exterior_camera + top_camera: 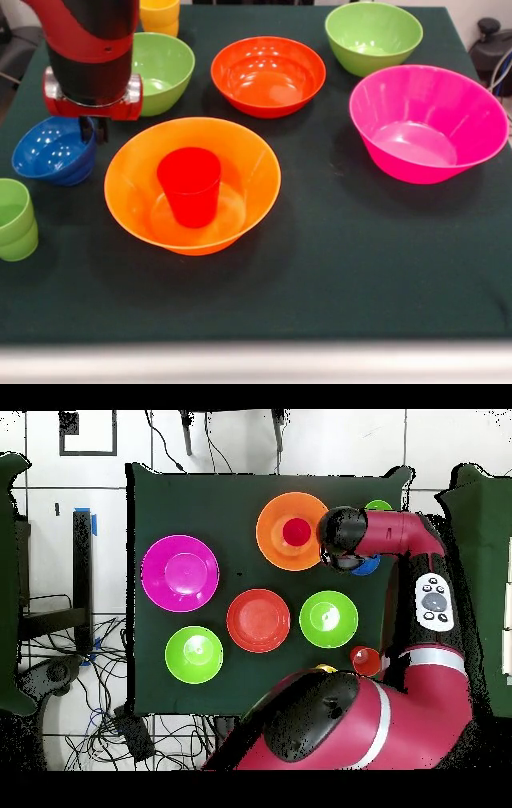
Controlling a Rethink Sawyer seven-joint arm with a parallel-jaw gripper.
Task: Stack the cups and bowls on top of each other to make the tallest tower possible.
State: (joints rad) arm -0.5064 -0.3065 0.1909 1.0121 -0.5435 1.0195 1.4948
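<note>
A red cup (190, 192) stands upright inside the large orange bowl (252, 164) at the front left of the table; both also show in the overhead view, the cup (296, 532) in the bowl (270, 519). My gripper (92, 128) hangs under the red and black wrist at the right rim of the small blue bowl (52, 152), which sits left of the orange bowl. From overhead the wrist hides how the gripper stands on the rim. In the overhead view the arm covers most of the blue bowl (369, 568). One light green cup stands at the left edge.
A light green bowl (164, 72) sits behind the arm, a red-orange bowl (268, 76) at the middle back, a second green bowl (374, 36) at the back right, and a large pink bowl (428, 124) on the right. Yellow and orange cups (160, 16) stand at the back.
</note>
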